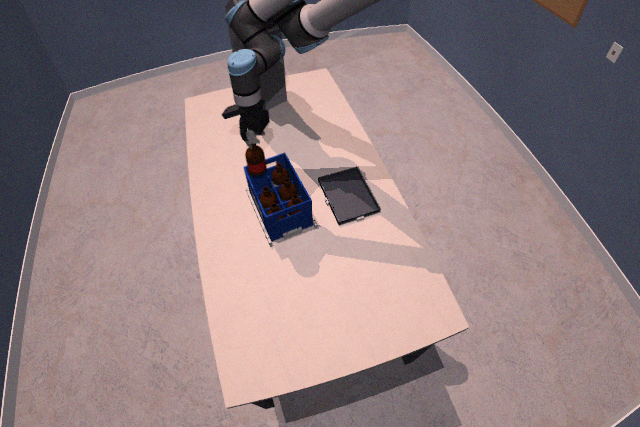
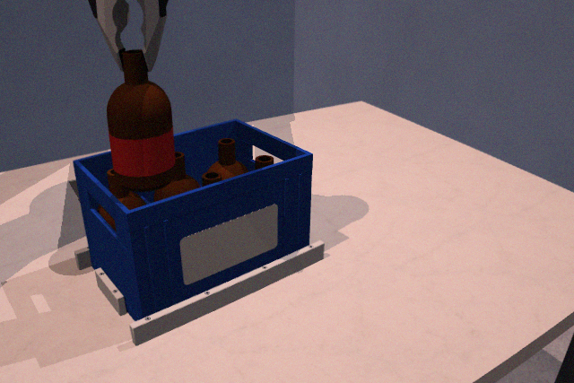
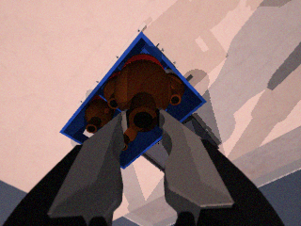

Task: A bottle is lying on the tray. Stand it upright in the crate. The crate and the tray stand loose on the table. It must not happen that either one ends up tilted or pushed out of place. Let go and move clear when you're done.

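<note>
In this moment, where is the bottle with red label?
In the exterior view, the red-labelled bottle hangs upright from the gripper, above the left part of the blue crate.

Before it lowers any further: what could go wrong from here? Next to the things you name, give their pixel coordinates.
The brown glass-like bottle with a red label point(image 1: 255, 159) point(image 2: 141, 152) point(image 3: 141, 82), pinched only at its neck by the black-and-grey gripper point(image 1: 251, 139) point(image 2: 134, 61) point(image 3: 143, 110), could swing if its base catches.

Brown bottles in the blue crate point(image 1: 292, 219) point(image 2: 152, 267) point(image 3: 99, 84) stand close by; it might knock one.

Off-line, its base may land on a divider or the rim.
</note>
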